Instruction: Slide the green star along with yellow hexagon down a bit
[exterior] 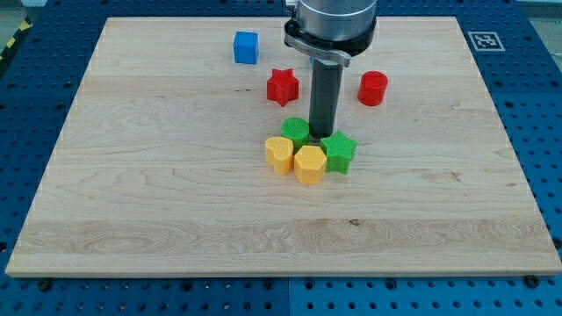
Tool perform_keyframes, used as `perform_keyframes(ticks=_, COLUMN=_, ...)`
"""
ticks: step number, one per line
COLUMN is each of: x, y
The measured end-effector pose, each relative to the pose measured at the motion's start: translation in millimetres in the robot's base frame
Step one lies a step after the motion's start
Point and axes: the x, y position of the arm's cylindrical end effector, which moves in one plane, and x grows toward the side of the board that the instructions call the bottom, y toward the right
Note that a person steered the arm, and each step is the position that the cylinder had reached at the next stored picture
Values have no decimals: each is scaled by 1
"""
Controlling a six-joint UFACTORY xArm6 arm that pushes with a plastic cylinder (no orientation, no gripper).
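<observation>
The green star [339,152] sits near the board's middle, touching the yellow hexagon [309,164] on its left. My tip [320,134] stands just above the two, at the star's upper-left edge, between the star and a green cylinder [295,132]. A second yellow block [279,154], heart-like in shape, lies left of the hexagon and touches it.
A red star [283,86] and a red cylinder [372,88] lie toward the view's top, either side of the rod. A blue cube [246,47] is at the top left. The wooden board [132,202] ends in a blue perforated table.
</observation>
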Motion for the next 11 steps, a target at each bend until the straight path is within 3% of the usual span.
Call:
perform_keyframes(ticks=2, x=0, y=76)
perform_keyframes(ticks=3, x=11, y=82)
perform_keyframes(ticks=8, x=22, y=12)
perform_keyframes(ticks=11, x=21, y=16)
